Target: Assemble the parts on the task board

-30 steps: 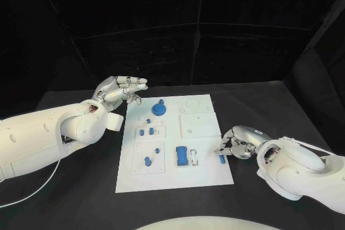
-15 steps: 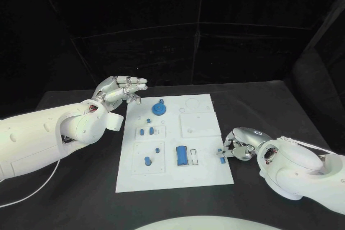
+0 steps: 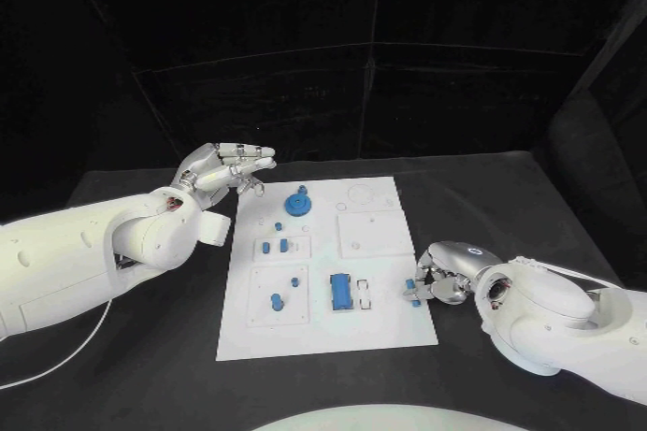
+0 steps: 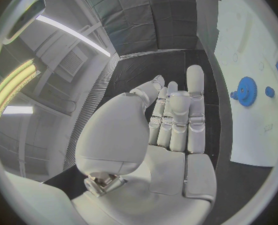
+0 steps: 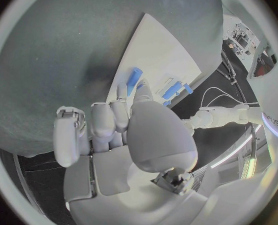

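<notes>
The white task board (image 3: 384, 328) lies in the middle of the table. My right hand (image 3: 446, 276) is low at the board's right edge, its thumb and a finger pinching a small blue part (image 3: 409, 290) just over that edge. The right wrist view has the same blue part (image 5: 134, 78) at the fingertips (image 5: 143, 89), over the board (image 5: 158, 50). My left hand (image 3: 222, 169) hovers off the board's far left corner, fingers nearly straight, holding nothing. A blue gear (image 3: 296, 205) stands near that corner, also seen as the gear (image 4: 246, 91) in the left wrist view.
A blue block (image 3: 341, 292) and a slim white piece (image 3: 364, 295) sit in the board's near middle. Several small blue pieces (image 3: 277, 303) are set in the left panels. Black table (image 3: 512, 197) surrounds the board, with dark curtains behind.
My right hand has drawn in a little toward the board's right edge, carrying the small blue part slightly left. The left hand has stayed put.
</notes>
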Available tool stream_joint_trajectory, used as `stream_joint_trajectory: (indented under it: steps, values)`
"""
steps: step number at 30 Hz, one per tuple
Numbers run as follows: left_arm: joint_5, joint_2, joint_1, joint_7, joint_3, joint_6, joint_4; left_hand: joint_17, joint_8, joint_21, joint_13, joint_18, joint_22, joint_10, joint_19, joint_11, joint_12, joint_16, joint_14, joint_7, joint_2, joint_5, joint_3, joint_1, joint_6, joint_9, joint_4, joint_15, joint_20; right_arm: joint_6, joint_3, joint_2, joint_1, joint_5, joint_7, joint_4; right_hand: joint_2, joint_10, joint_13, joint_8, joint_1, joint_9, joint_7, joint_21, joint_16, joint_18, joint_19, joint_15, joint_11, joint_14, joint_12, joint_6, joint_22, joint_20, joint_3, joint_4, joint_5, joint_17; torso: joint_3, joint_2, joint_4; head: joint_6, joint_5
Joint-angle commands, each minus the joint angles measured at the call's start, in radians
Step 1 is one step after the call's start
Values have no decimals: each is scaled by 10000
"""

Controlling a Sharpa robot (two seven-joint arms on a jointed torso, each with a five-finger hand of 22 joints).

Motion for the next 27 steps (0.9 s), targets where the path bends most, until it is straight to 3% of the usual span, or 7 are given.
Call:
stream_joint_trajectory:
  steps: [1, 7, 16, 23, 27]
  values:
    - [18, -13, 11, 65, 5, 96, 20, -14, 51, -33, 14, 140, -14, -83, -16, 18, 36, -14, -38, 5, 15, 26, -51, -44, -63, 3, 8, 1, 36, 490, -48, 77, -84, -236, -65, -69, 92, -1, -8, 65, 343, 28, -43, -15, -71, -16, 229, -77, -83, 71, 74, 16, 1734, -57, 70, -178, 63, -20, 3, 1, 6, 6, 0]
    - [18, -36, 12, 66, 5, 94, 44, -40, 84, -57, 22, 140, -31, -110, -1, 18, 95, -1, -49, 5, 37, 25, -52, -25, -71, 8, -26, 0, 34, 917, -47, 324, -245, -1012, -172, -218, 217, -71, -76, 11, 963, 92, -11, -45, -159, -9, 204, -76, -70, 45, -52, -146, 1710, -66, 263, -601, 59, -151, 2, 7, 21, 10, 29]
    - [18, -65, 12, 69, 5, 89, 55, -40, 84, -57, 22, 140, -31, -110, -1, 18, 95, -1, -49, 5, 37, 25, -52, -25, -71, 8, -26, 0, 34, 1009, -45, 471, -330, -1208, -262, -192, 856, -143, -98, -160, 2076, 68, -39, -39, -197, -13, 216, -109, -106, 45, -137, -125, 1728, -101, 1144, -1269, -52, -167, 5, 1, -2, 11, 63]
    - [18, -66, 11, 70, 4, 92, 53, -40, 84, -57, 22, 140, -31, -110, -1, 18, 95, -1, -49, 5, 37, 25, -52, -25, -71, 8, -26, 0, 34, 531, -42, 354, -337, -427, -225, 73, 836, -121, -73, -326, 1840, 16, -7, -22, -163, -20, 236, -84, -76, 66, -116, -160, 1751, -88, 1369, -1180, 213, -92, 4, -3, 9, 28, 33]
    - [18, -57, 11, 69, 4, 92, 46, -40, 84, -57, 22, 140, -31, -110, -1, 18, 95, -1, -49, 5, 37, 25, -52, -25, -71, 8, -26, 0, 34, 23, -39, 182, -333, 849, 178, 214, 707, -104, -66, -547, 1302, -67, 40, -16, -137, -23, 245, -51, -42, 80, -113, -254, 1760, -64, 1403, -805, 947, -42, 0, -1, 27, 36, 48]
